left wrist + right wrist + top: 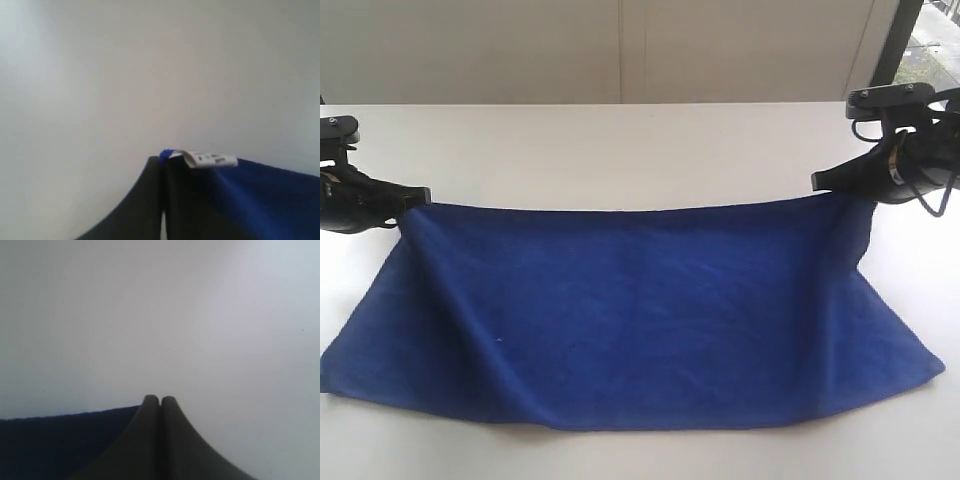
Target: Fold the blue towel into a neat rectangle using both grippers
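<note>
Label (210, 159): small, white, sewn at the left-hand raised corner of the blue towel (630, 310). It shows only in the left wrist view, sticking out beside the finger tips. It carries dark printed lines that are too blurred to read.

Left gripper (420, 197): black, at the left edge of the white table (620, 150). Its jaws are clenched on that labelled corner, and in the left wrist view (161, 161) a sliver of blue cloth (270, 190) peeks out at the pressed-together tips.

Blue towel, body: deep royal blue and long. Its upper edge is lifted and stretched in a nearly straight line between the two grippers. The lower part fans out wider and lies on the table toward the near side, with soft diagonal folds running down from each held corner.

Right gripper (817, 182): black, with cables and a flat top plate, at the right side of the table. Its jaws are clamped together on the towel's right raised corner. In the right wrist view (160, 399) the fingers are pressed flush, and the dark blue edge (60, 440) runs up to one finger's side.
</note>
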Controlling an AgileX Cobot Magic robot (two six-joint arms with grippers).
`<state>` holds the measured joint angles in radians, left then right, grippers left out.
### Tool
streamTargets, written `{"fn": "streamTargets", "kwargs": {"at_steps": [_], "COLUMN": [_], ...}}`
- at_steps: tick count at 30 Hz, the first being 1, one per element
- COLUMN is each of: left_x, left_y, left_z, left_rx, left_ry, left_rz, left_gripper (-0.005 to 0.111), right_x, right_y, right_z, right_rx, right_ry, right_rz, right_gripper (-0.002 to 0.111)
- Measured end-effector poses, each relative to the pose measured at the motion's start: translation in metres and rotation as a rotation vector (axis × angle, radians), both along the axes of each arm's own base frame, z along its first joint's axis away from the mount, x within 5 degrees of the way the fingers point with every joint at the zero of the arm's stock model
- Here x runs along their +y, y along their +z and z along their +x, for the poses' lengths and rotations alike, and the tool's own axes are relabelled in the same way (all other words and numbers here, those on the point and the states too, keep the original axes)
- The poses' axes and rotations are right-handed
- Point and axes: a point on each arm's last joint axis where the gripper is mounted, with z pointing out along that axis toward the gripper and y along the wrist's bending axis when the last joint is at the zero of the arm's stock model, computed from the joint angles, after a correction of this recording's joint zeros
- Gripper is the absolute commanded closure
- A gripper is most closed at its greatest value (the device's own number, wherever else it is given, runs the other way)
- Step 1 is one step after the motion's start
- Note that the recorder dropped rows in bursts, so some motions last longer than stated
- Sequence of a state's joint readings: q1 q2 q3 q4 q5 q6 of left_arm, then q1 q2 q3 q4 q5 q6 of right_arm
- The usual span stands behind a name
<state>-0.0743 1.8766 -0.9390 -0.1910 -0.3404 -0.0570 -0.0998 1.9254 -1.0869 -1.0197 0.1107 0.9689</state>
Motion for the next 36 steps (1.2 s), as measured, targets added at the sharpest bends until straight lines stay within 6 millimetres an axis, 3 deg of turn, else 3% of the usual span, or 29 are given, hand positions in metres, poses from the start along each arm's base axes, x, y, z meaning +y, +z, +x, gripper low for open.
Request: {"fn": "streamTargets", "kwargs": {"at_steps": [6,11,15,21,24,28,31,36], "left_x": [0.000,0.000,0.000,0.000,0.000,0.000,-0.002,-0.005], "left_y": [0.000,0.000,0.000,0.000,0.000,0.001,0.019,0.051], "left_z": [0.000,0.000,0.000,0.000,0.000,-0.001,0.000,-0.002], "left_rx": [-0.004,-0.004,-0.004,-0.004,-0.004,0.026,0.019,0.033], "left_ry": [0.000,-0.001,-0.002,-0.003,-0.003,-0.009,-0.025,-0.081], "left_rz": [0.002,0.003,0.004,0.005,0.005,-0.001,-0.008,-0.001], "left_gripper": [0.106,0.083,0.065,0.056,0.052,0.052,0.053,0.073], "right_x": [0.004,0.004,0.003,-0.001,-0.001,-0.004,-0.008,-0.011], "right_y": [-0.009,-0.021,-0.019,-0.013,-0.013,-0.007,0.015,0.057], "right_z": [0.011,0.013,0.015,0.020,0.020,0.018,0.012,-0.002], "right_rx": [-0.021,0.003,0.002,-0.005,-0.004,0.005,-0.015,-0.037], "right_ry": [0.042,0.041,0.033,0.012,0.009,-0.022,-0.076,-0.114], "right_rz": [0.038,0.040,0.032,0.011,0.008,-0.017,-0.039,-0.072], "right_gripper": [0.108,0.104,0.086,0.056,0.049,0.050,0.054,0.081]}}
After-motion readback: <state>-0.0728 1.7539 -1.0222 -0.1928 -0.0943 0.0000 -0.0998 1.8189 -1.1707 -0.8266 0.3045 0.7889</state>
